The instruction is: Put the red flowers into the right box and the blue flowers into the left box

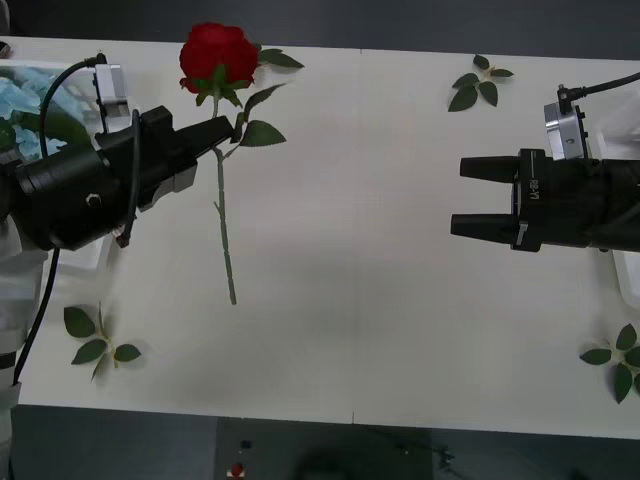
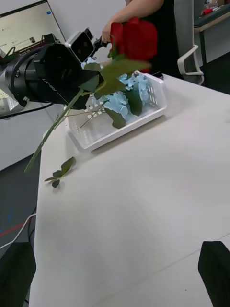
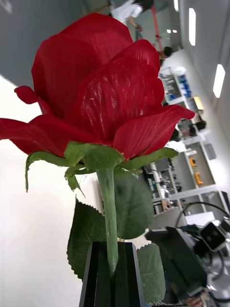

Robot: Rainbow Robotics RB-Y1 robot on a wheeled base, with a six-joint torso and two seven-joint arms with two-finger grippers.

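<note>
The left gripper [image 1: 222, 133] is clamped on the stem of a red rose [image 1: 218, 55], holding it off the white table [image 1: 380, 280]. The bloom stands just beyond the fingertips and the long stem hangs down past them toward the tabletop. Behind this gripper, at the table's left edge, sits the left box [image 2: 143, 117], with pale-blue flowers [image 2: 125, 98] lying inside. The right gripper [image 1: 468, 196] hovers well apart from the rose, facing it across the table, its two black fingers spread wide with nothing between them. Loose leaf sprigs [image 1: 97, 345] lie scattered near the table corners.
</note>
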